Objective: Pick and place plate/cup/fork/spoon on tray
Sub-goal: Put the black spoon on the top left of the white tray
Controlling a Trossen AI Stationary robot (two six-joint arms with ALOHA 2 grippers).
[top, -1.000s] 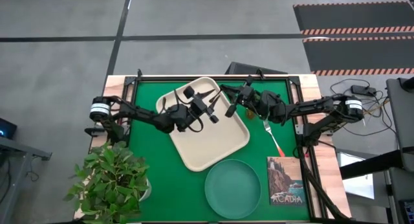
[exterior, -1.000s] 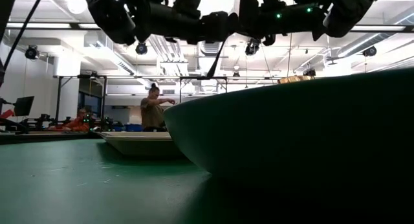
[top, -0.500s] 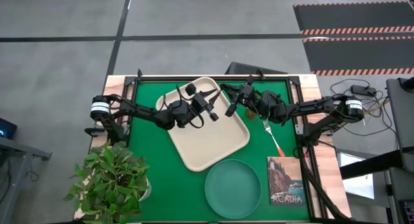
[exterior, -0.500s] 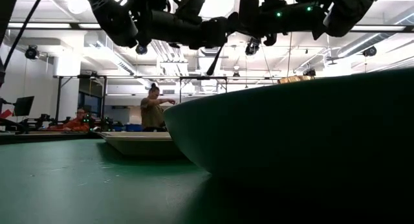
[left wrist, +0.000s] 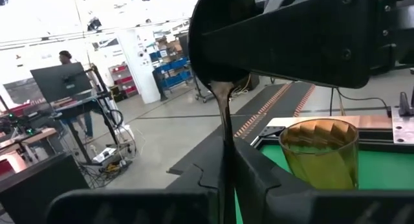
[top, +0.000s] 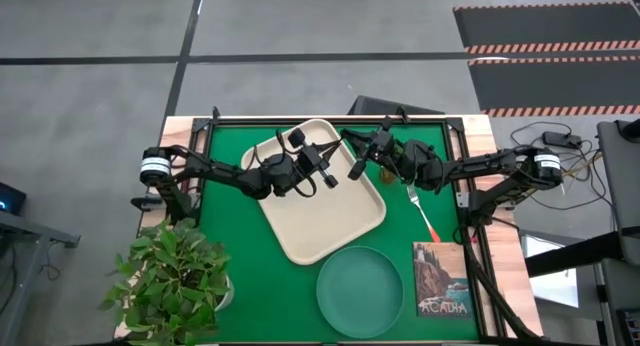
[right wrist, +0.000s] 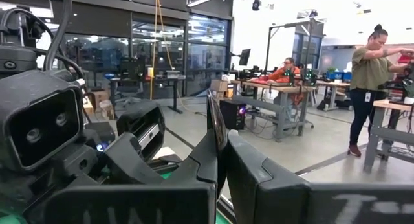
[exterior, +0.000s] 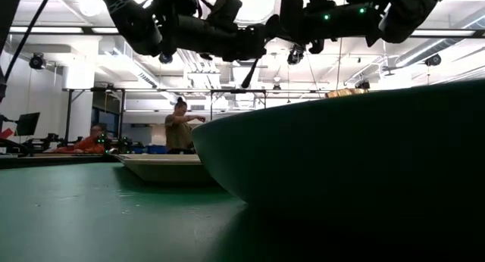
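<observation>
Above green matting, right hand (top: 354, 170) grips spoon (left wrist: 224, 130); left hand's (top: 325, 178) clench unclear.

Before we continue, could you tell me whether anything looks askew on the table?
Only the tray stands out: it lies rotated on the green mat, its sides at an angle to the mat's edges. Nothing looks spilled.

Two dark jointed arms; silver-white collars near the bases; black looping cables

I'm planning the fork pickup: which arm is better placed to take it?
Probably the right: the fork lies on the mat close by the right arm, while the left arm would have to reach across the tray.
</observation>
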